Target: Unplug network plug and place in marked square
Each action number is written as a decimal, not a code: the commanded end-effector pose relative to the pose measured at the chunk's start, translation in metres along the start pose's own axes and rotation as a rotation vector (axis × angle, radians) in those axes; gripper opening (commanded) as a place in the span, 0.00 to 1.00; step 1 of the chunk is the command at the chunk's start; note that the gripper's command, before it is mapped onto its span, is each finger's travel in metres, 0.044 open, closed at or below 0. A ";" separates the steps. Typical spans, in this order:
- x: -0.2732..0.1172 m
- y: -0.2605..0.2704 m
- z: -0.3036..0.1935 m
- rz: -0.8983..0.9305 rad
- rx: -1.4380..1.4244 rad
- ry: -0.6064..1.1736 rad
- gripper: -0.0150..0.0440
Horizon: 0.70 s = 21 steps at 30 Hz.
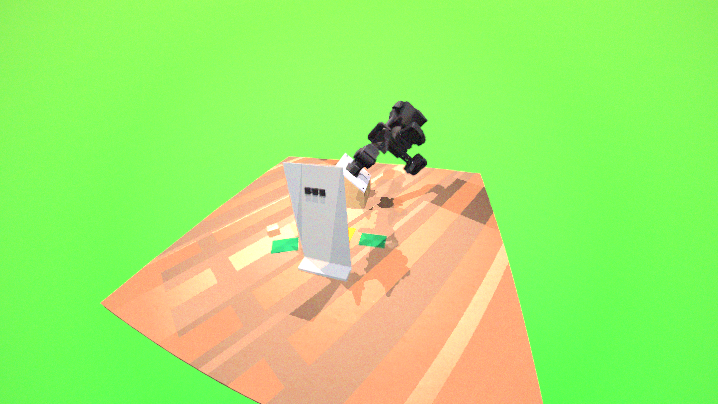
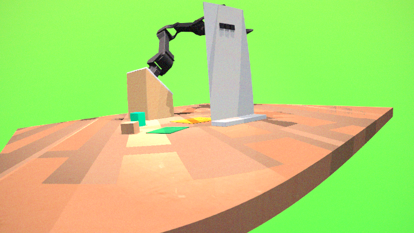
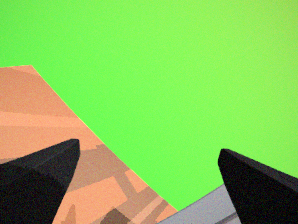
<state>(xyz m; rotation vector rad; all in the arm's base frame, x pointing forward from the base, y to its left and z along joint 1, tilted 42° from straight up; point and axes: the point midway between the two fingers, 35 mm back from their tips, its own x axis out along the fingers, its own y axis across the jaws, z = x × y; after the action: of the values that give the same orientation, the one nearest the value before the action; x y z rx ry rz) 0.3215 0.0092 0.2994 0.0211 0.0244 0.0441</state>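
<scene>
The upright grey panel [image 1: 321, 226] [image 2: 225, 66] [image 3: 197, 209] stands on the table with its socket face to the top and exterior views. Three dark socket blocks [image 1: 314, 191] [image 2: 226, 26] show near its top. The plug is not visible in any view. My gripper [image 3: 152, 152] is open, with nothing between its fingers in the wrist view. It is up at about the height of the panel's top, mostly hidden behind the panel in the exterior view. A flat yellow patch [image 1: 351, 234] [image 2: 191, 120] and a flat green patch [image 1: 284, 245] [image 2: 168, 130] lie on the table; which is the marked square is unclear.
A second green patch [image 1: 372, 240] lies on the panel's other side. A wooden pedestal [image 1: 357, 196] [image 2: 146, 98] with a sloped white top stands by the arm's base. A small tan block [image 1: 272, 230] [image 2: 130, 127] and a teal block [image 2: 137, 119] stand near the pedestal.
</scene>
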 end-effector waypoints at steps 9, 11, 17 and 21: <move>-0.007 -0.024 -0.040 -0.076 -0.191 0.052 0.53; -0.010 -0.030 -0.051 -0.094 -0.241 0.067 0.52; -0.020 -0.047 -0.082 -0.145 -0.391 0.118 0.52; -0.029 -0.058 -0.103 -0.175 -0.489 0.157 0.52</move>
<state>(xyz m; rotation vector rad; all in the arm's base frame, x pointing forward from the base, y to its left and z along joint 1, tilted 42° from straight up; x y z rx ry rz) 0.3013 -0.0381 0.2145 -0.3905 0.1400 -0.0955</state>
